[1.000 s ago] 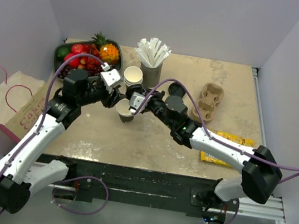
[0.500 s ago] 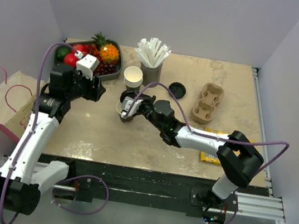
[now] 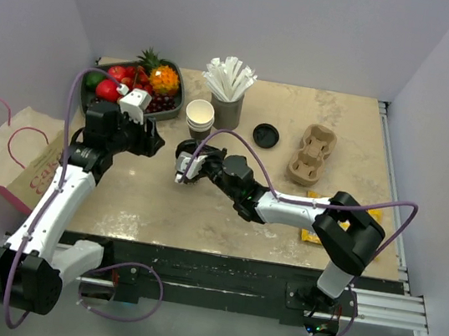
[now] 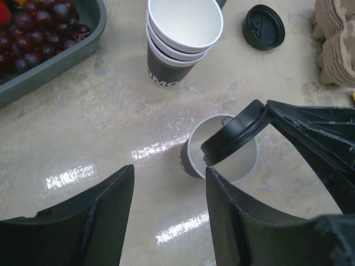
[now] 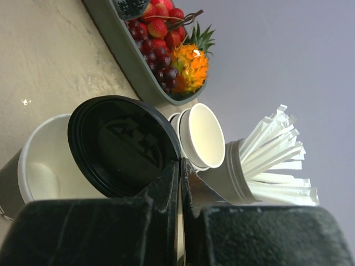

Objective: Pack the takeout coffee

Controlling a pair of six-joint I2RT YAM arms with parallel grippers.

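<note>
The takeout coffee's dark paper cup (image 4: 191, 158) stands open on the table's middle (image 3: 190, 175). Its round black lid (image 4: 236, 138) hangs tilted over the cup's mouth, one edge low inside the rim. My right gripper (image 5: 180, 166) is shut on the lid's (image 5: 125, 144) edge and reaches in from the right (image 3: 184, 165). My left gripper (image 4: 169, 173) is open with nothing between its fingers. It sits a short way left of the cup (image 3: 154, 142), jaws turned toward it.
A stack of lidless white-rimmed cups (image 3: 200, 117) and a grey holder of white straws (image 3: 228, 101) stand behind the cup. A second black lid (image 3: 265, 135), a pulp cup carrier (image 3: 313, 154), a fruit tray (image 3: 99, 103), a paper bag (image 3: 19, 154) and a yellow packet (image 3: 345, 210) surround it.
My left gripper drew back to the left and opened a little wider. The right arm stretched further left, keeping the lid over the cup.
</note>
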